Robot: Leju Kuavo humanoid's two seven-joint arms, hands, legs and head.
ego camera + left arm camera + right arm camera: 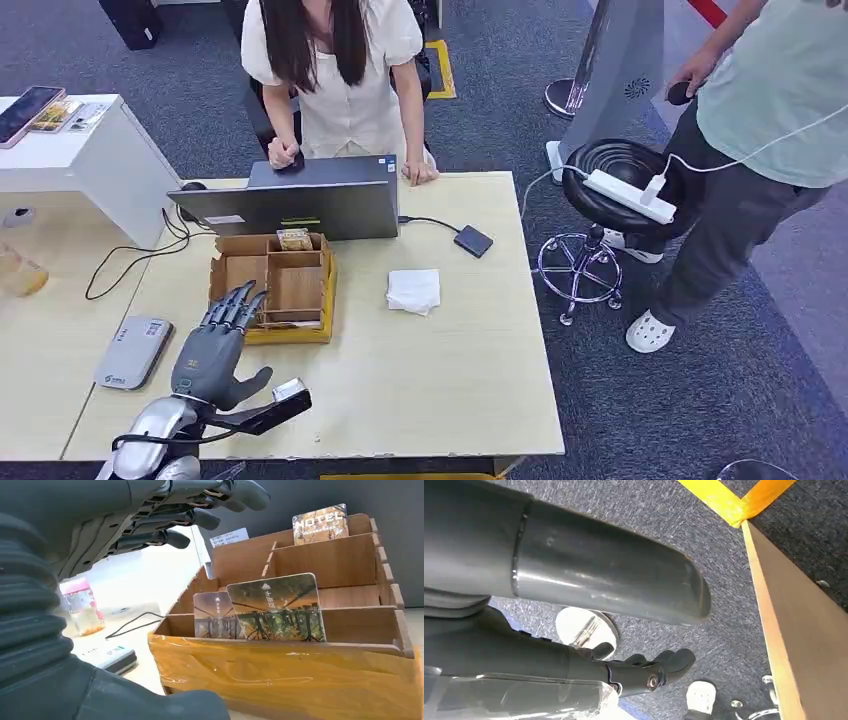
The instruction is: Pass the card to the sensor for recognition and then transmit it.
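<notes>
The left hand (215, 345) hovers spread and empty by the card box (232, 283), whose walls half hide the cards (277, 607).

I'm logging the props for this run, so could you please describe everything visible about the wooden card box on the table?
The wooden card box is an open-topped tray of plain brown wood, split by dividers into several compartments, its front wrapped in glossy yellow-orange tape. It sits flat on the table, just in front of the laptop. Picture cards stand upright in the front compartment, another marked HOTEL at the back. The left hand hovers at its near corner, fingers extended, holding nothing.
</notes>
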